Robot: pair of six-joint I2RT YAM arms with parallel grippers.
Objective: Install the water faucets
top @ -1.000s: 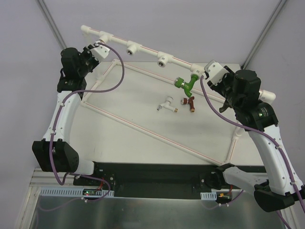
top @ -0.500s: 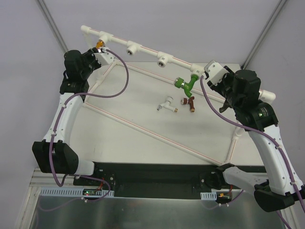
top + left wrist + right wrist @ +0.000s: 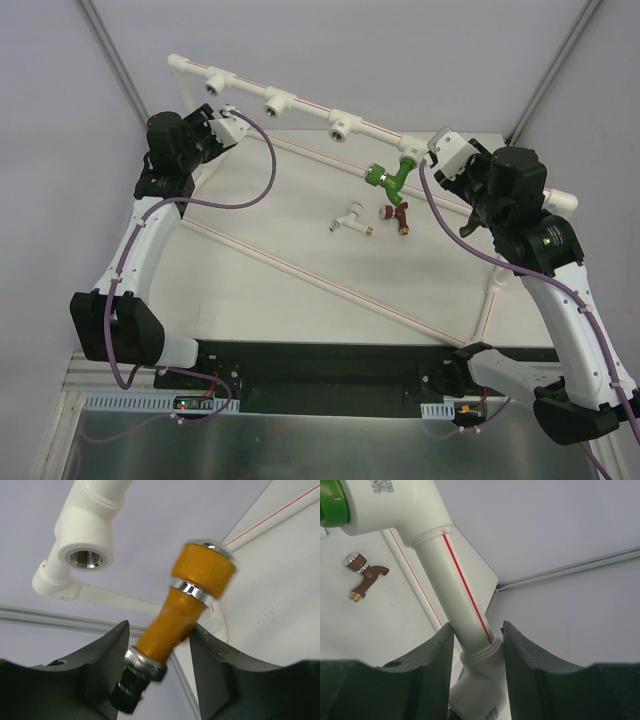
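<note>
Nearest on the table point(image 3: 250, 290), two faucets are left loose and well apart from either arm: the white faucet point(image 3: 350, 218) and, just beside it, the dark red faucet point(image 3: 398, 214). Beyond them, the green faucet point(image 3: 388, 178) is seen seated in a socket of the white pipe frame point(image 3: 305, 103), its spout hanging down.

Just beside that fitting, the right gripper point(image 3: 475, 630) is closed around the frame's pipe, which is touched by a finger on each side. The frame is judged to be braced by this hold.

Farther off, at the frame's left end, the orange-gold faucet point(image 3: 192, 605) is pinched by its lower body in the left gripper point(image 3: 160, 635). It is tilted, with its broad chrome-ringed end pointed away from the palm. It is held apart from the end socket point(image 3: 86, 557), whose brass thread is open and unfilled. Two more sockets along the rail are also unfilled.

The step in hand is judged to be the fitting of the orange-gold faucet. Which end carries the thread cannot be told. For the next move, that end must be brought square onto the socket's axis, pressed in and then turned, while the frame is steadied.
</note>
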